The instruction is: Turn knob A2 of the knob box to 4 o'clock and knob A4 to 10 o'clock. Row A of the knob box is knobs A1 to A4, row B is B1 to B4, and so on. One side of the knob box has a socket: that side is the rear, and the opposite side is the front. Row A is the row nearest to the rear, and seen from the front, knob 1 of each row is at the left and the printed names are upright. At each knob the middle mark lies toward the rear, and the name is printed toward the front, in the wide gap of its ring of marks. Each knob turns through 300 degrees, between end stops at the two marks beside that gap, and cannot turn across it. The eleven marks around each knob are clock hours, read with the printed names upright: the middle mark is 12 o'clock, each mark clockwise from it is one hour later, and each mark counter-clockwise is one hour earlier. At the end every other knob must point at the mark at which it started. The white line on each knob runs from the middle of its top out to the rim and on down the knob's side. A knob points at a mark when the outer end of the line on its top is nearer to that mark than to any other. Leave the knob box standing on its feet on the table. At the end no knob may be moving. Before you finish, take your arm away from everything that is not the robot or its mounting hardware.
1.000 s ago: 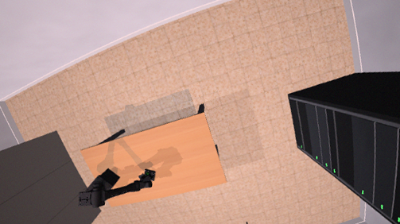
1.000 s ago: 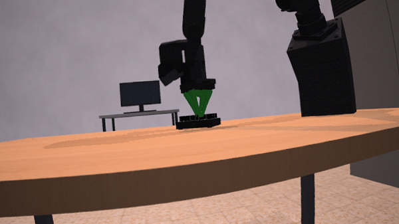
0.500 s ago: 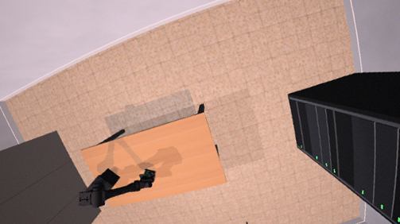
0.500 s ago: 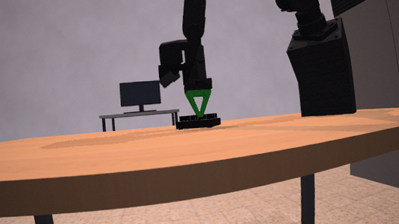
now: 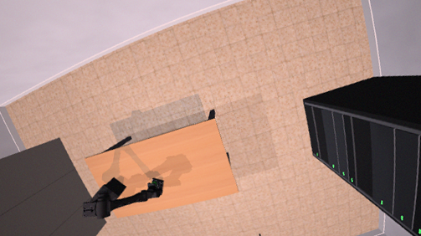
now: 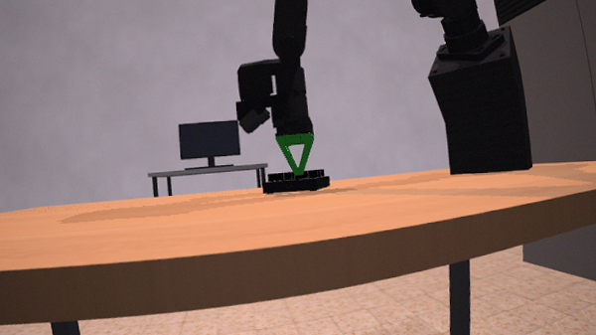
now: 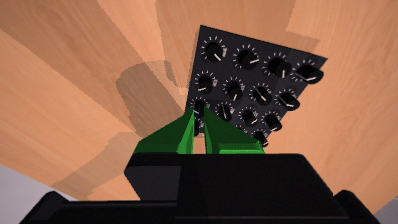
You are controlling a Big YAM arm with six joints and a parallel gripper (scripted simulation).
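The black knob box (image 6: 279, 187) (image 7: 232, 40) stands on the table, its rear side to the left in the wrist view. My green gripper (image 5: 158, 183) (image 6: 298, 173) (image 7: 199, 108) points down at it, fingertips nearly together and closed around knob A2 (image 7: 199, 104). The fingers partly hide A2, and its white line cannot be read surely. Knob A3 (image 7: 205, 83) is just beyond the tips. Knob A4 (image 7: 214, 51) is at the upper left corner; its line points lower right, about 5 o'clock. Knob A1 is mostly hidden behind the fingers.
Knobs of the neighbouring rows, such as B2 (image 7: 224, 111) and B3 (image 7: 233, 90), stand close to the right of the fingers. The arm's base (image 6: 482, 106) stands on the wooden table (image 5: 207, 164) (image 6: 181, 236). A monitor (image 6: 209, 139) stands on another table in the background.
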